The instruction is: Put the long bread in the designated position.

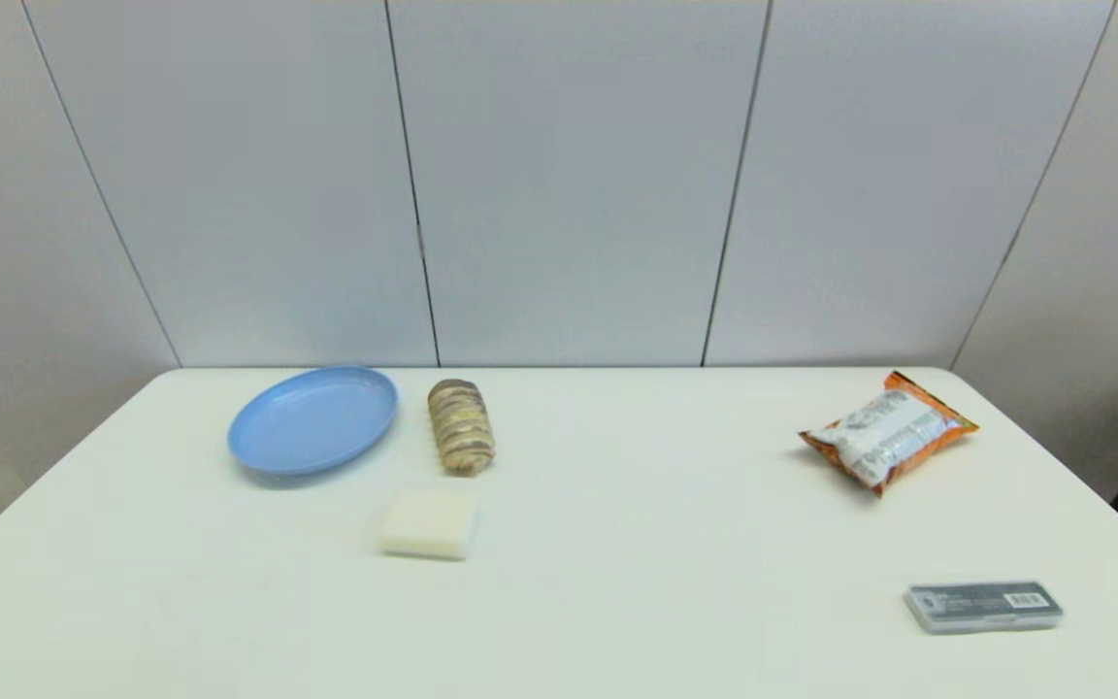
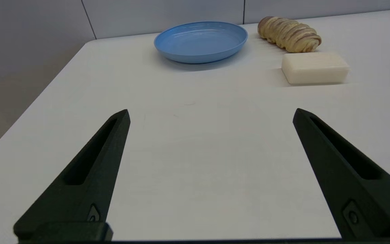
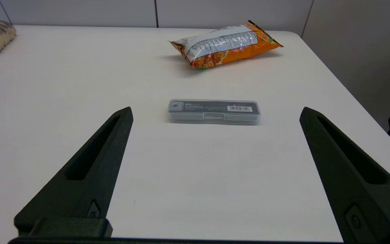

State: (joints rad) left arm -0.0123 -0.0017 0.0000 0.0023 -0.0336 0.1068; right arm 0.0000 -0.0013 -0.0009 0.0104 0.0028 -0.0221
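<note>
Two grippers sit low at the surface's near edge, both with fingers spread wide and empty — the left gripper (image 2: pixel 211 113) toward the left corner, the right gripper (image 3: pixel 216 112) toward the right. Nearest the right one lies one grey flat case (image 1: pixel 984 607); beyond it, one orange snack bag (image 1: pixel 887 430). On the left half, one cream block (image 1: pixel 428 523) lies just in front of the long bread (image 1: pixel 461 426) — near the far edge, beside one blue plate (image 1: pixel 312 419).
</note>
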